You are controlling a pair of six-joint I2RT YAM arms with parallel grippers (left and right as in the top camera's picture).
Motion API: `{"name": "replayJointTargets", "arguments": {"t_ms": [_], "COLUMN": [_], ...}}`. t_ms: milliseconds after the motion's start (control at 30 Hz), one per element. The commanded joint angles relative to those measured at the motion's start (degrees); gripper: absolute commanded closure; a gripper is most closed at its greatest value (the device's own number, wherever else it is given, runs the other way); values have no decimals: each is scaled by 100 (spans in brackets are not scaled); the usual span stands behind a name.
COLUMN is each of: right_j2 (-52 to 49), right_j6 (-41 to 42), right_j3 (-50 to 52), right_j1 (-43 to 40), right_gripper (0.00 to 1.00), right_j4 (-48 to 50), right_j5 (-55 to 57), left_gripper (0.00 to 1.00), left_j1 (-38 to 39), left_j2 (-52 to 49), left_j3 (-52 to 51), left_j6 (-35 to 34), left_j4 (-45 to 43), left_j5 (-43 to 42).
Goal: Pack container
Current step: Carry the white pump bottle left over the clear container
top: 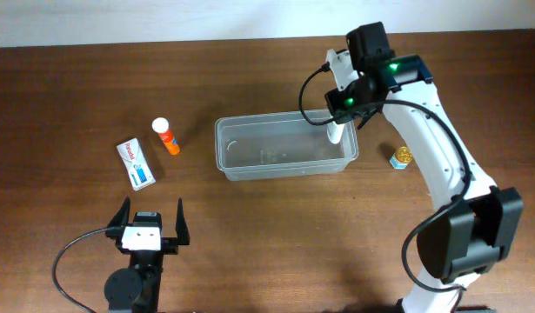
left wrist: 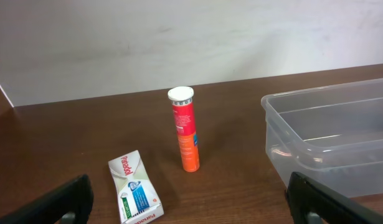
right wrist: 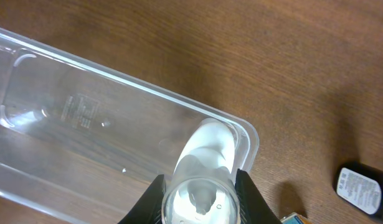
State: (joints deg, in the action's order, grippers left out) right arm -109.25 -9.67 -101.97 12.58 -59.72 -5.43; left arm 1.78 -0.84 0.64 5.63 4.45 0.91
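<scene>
The clear plastic container (top: 284,119) lies in the middle of the table; its wall shows in the right wrist view (right wrist: 116,74) and the left wrist view (left wrist: 322,106). My right gripper (top: 338,120) is shut on a white bottle (top: 336,132), held at the tub's right end. In the right wrist view the bottle (right wrist: 203,155) is seen end-on between the fingers of the gripper (right wrist: 199,200), reaching toward the tub's far corner. My left gripper (top: 150,211) stands open near the front left edge, and nothing lies between its fingers in its own view (left wrist: 191,211).
An orange tube with a white cap (top: 167,136) (left wrist: 186,134) stands left of the tub. A white and blue box (top: 137,163) (left wrist: 135,190) lies flat beside it. A small gold-topped item (top: 401,158) sits right of the tub, near a dark little bottle (right wrist: 360,190).
</scene>
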Motion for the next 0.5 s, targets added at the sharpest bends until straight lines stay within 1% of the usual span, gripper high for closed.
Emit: {"name": "replayJointTargets", "arguments": {"t_ms": [0,267,300,467], "right_j2": [-160,-269,-280,-306], "right_j6": [-39,9,35,111], "right_j3": [20,20,20,20], "right_j1": [48,-35,-72,-205], "right_gripper": [81,79,76,76], "right_j4": [61,61,61,63], "right_j5": [-55,-52,-57,-144], "left_gripper": [1,1,1,1], "left_j1": [-31,-31,-31,-31], "left_j2": [44,44,44,44], "left_j3": [-11,-11,-11,-11], "left_j6": [92,92,92,92], "left_j4": [28,28,28,28], "left_j5": [33,33,33,33]}}
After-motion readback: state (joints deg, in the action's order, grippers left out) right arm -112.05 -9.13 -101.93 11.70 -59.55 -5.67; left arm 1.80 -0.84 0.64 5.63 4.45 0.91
